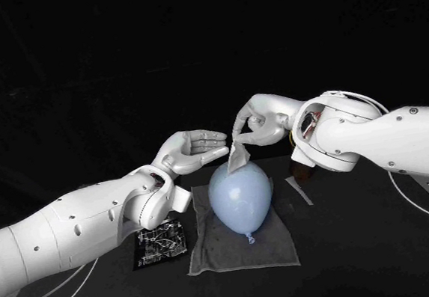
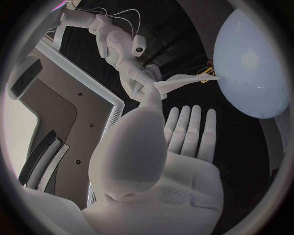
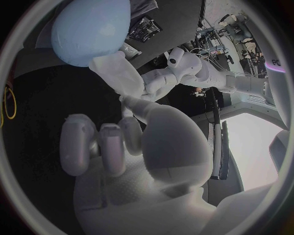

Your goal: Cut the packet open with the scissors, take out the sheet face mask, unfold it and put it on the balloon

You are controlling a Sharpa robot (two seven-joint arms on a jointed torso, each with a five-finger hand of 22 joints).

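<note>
The pale blue balloon [image 1: 241, 197] lies on a grey cloth [image 1: 279, 248] in the middle of the table, knot toward me. Just above its far end hangs the folded white sheet mask [image 1: 238, 157], pinched at its top by my right hand [image 1: 259, 123]. The right wrist view shows that hand's thumb on the mask [image 3: 116, 73], with the balloon [image 3: 92, 29] behind. My left hand [image 1: 189, 152] hovers just left of the mask, fingers straight and apart, thumb tip close to the mask [image 2: 181, 82]. The balloon [image 2: 251, 63] fills one side of that view.
The black cut packet [image 1: 164, 245] lies on the table left of the cloth. A thin pale strip [image 1: 299, 190] lies right of the balloon. Yellow scissor handles [image 2: 208, 73] show on the table beyond the balloon, also as yellow loops [image 3: 7, 103].
</note>
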